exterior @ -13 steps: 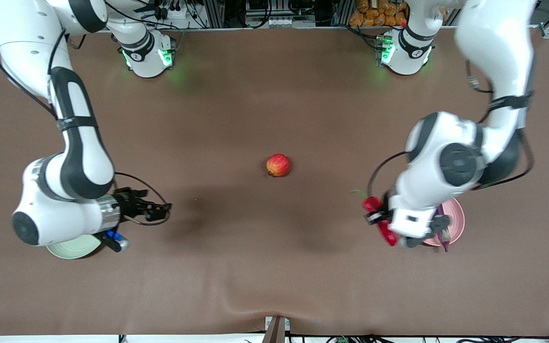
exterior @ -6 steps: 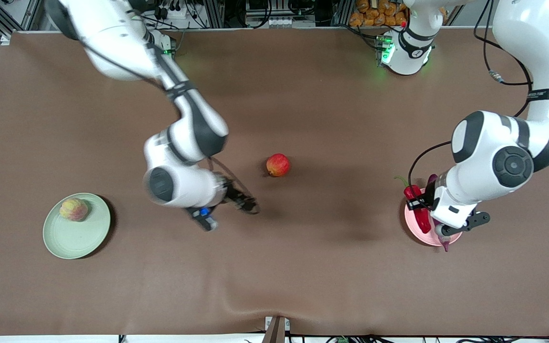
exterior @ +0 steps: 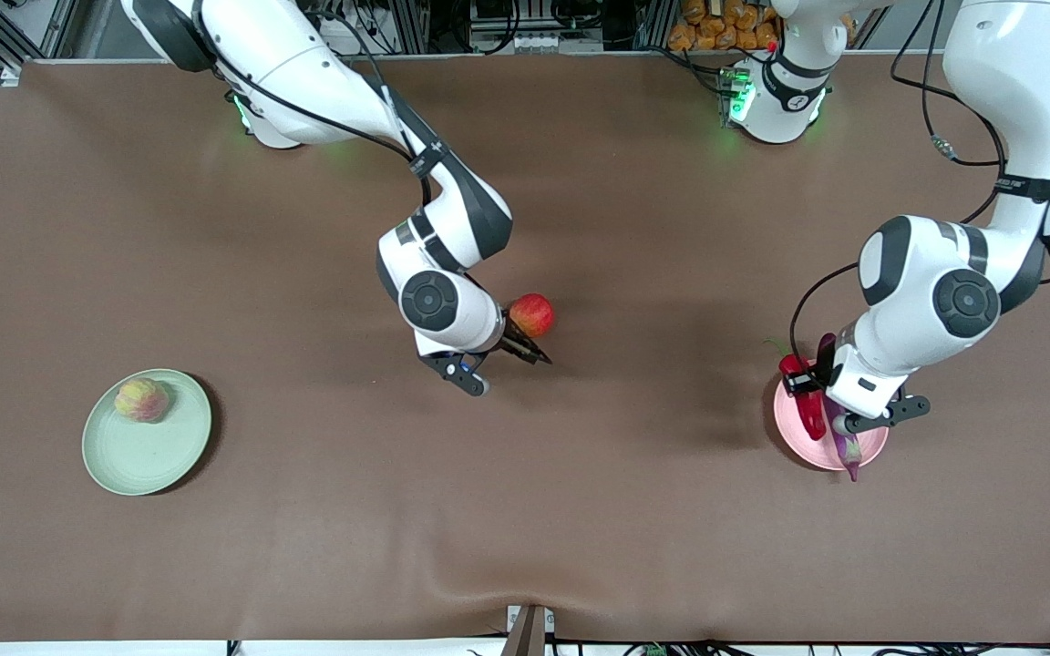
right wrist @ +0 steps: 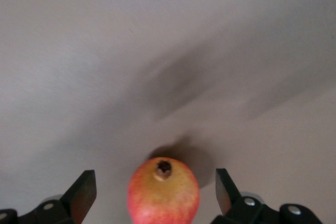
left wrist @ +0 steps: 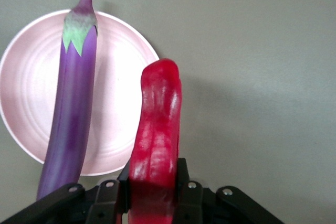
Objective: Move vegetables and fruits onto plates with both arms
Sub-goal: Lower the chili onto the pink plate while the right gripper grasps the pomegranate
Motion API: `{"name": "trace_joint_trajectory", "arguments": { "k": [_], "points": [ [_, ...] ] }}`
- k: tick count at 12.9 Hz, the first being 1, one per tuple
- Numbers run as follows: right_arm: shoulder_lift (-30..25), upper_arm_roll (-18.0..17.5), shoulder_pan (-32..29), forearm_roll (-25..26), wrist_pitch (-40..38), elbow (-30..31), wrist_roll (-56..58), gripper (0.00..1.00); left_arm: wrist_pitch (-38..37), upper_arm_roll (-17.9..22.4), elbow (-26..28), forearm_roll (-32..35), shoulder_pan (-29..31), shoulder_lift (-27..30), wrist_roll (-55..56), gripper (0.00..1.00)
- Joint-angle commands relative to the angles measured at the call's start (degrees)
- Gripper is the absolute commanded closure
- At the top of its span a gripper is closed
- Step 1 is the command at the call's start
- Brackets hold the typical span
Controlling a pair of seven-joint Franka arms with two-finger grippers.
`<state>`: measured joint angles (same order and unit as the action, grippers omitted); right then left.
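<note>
Over matte pink plate, left fingers pinch glossy chili; right fingers spread w/ round apple between.

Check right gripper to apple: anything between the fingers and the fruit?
Nothing visible. The right gripper is open with the apple between its fingers, on the bare table. The fingers are still apart from it.

Even overhead light, soft arm shadows, slightly blurred right wrist view.
</note>
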<state>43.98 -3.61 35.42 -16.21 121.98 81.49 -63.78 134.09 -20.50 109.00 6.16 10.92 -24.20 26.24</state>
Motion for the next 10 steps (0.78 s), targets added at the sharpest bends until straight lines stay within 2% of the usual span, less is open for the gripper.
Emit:
{"name": "trace_joint_trajectory", "arguments": {
  "k": [1, 4, 6, 7, 9, 10],
  "points": [
    [-1.4, 0.6, 2.8, 1.0, 1.3, 2.4, -4.8, 0.0, 3.4, -0.2, 3.2, 1.6, 1.4, 1.5, -2.5, 1.0],
    [-1.0, 0.6, 4.5, 1.0, 2.2, 2.8, -6.3, 0.0, 9.3, -0.2, 2.5, 6.9, 5.2, -2.5, -6.0, 1.0],
    [-0.8, 0.6, 5.4, 1.1, 5.0, 4.7, -6.7, 0.0, 10.1, -0.2, 0.0, 7.2, 5.7, -5.5, -6.8, 1.0],
    [-0.7, 0.6, 5.6, 1.1, 6.6, 5.4, -6.7, 0.07, 11.4, -0.2, -0.3, 7.2, 5.7, -6.3, -6.8, 1.0],
    [0.1, 0.6, 6.3, 1.2, 8.0, 5.5, -6.7, 0.61, 12.2, -0.2, -0.4, 7.2, 5.6, -7.3, -6.9, 1.0],
    [0.4, 0.6, 6.1, 1.3, 8.2, 5.3, -6.7, 1.0, 12.2, -0.2, -0.4, 7.2, 5.6, -7.6, -7.0, 1.0]
  ]
}}
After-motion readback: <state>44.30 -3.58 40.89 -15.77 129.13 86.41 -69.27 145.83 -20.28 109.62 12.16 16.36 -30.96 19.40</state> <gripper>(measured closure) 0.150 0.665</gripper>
